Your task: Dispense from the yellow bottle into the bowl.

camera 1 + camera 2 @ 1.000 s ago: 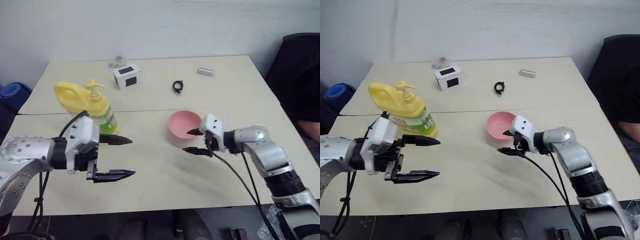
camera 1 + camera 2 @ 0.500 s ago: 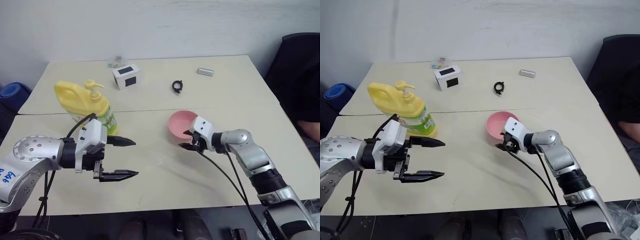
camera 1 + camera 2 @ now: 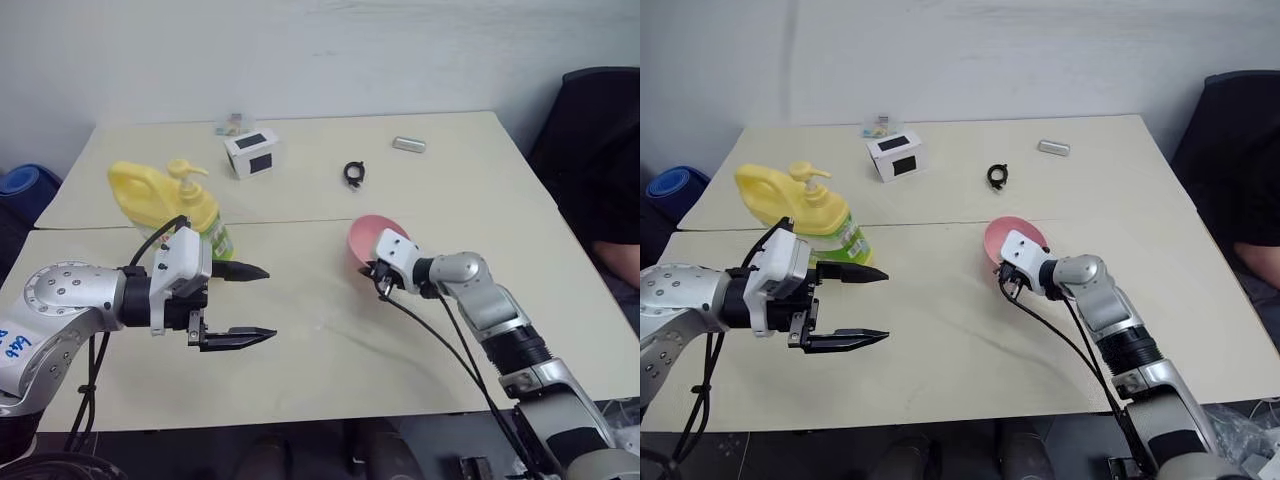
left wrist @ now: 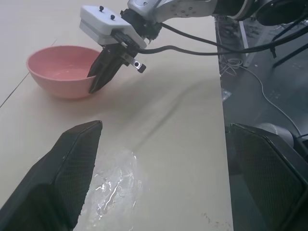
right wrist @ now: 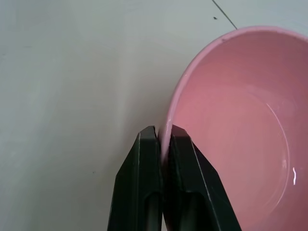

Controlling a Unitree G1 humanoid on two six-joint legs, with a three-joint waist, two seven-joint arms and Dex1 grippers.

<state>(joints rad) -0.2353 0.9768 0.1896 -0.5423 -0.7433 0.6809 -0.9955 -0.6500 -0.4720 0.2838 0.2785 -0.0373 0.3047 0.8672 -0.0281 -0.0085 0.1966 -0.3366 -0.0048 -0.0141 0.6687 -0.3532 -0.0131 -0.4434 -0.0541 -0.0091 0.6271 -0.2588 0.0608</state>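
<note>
Right wrist view has the right gripper [image 5: 163, 137] pinched tight on the bowl's [image 5: 240, 134] rim, one finger inside the wall and one outside. From the head cameras the bowl [image 3: 368, 243] looks tipped up on its edge under that pinch, sitting near the middle of the table [image 3: 330, 350], well apart from the bottle [image 3: 170, 205], which stands upright off to the robot's left. The left gripper [image 3: 240, 305] hangs just in front of the bottle with its fingers spread wide, nothing between them.

My guess is the bowl is about to be dragged over under the pump. A rim pinch on thin plastic like this can slip or let the bowl swing, so I'd keep it low and slide it flat rather than lift, and set it down level with the nozzle [image 3: 186, 168] overhanging its middle. The left hand would do well to steady the bottle's body before anything presses that pump.
</note>
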